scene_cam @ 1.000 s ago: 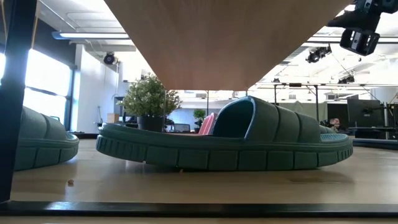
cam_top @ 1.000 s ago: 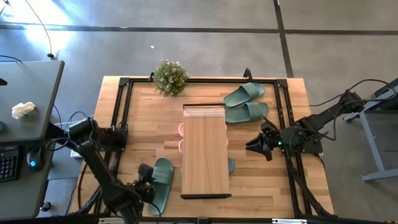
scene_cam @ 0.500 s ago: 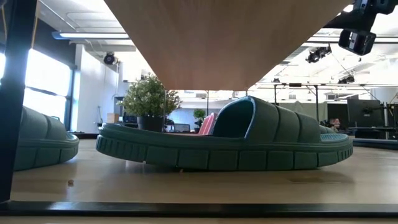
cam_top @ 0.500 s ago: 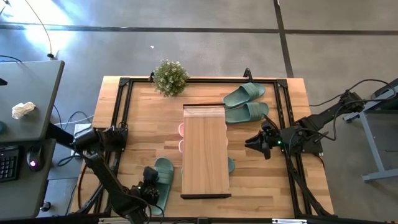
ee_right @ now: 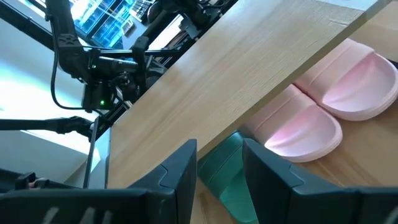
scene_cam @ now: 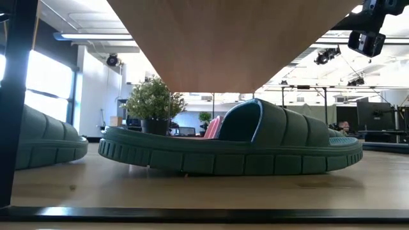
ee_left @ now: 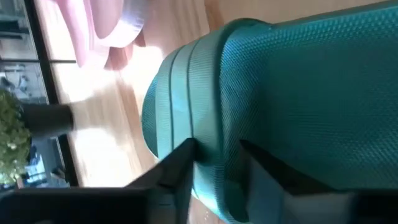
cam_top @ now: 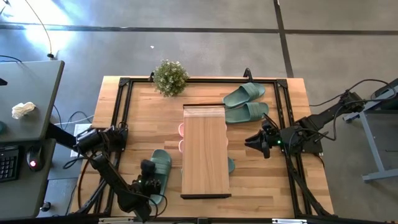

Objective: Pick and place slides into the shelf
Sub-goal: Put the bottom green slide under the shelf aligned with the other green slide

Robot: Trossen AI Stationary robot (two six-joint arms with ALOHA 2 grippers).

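Observation:
A sage-green slide lies left of the shelf, and my left gripper is closing on it. In the left wrist view its textured green body fills the right part of the picture. Under the shelf top sit the pink pair and another green slide. Two more green slides rest on their soles at the table's far right. My right gripper hovers open beside the shelf's right side, touching nothing. My left gripper is closing about the green slide's side at the strap. It comes from the table's near side, slanting down. Whether the slide rests on the table or is raised, I cannot tell.
A potted plant stands at the far edge, left of the shelf. A black frame runs round the tabletop. Bare wood lies between the plant and the slide at my left gripper. A desk with a keyboard stands beyond the table's left.
My left gripper has moved the green slide a little toward the far edge, and is now closing on it; in the low view the slide's end now reaches further toward the shelf. The right gripper has barely moved.

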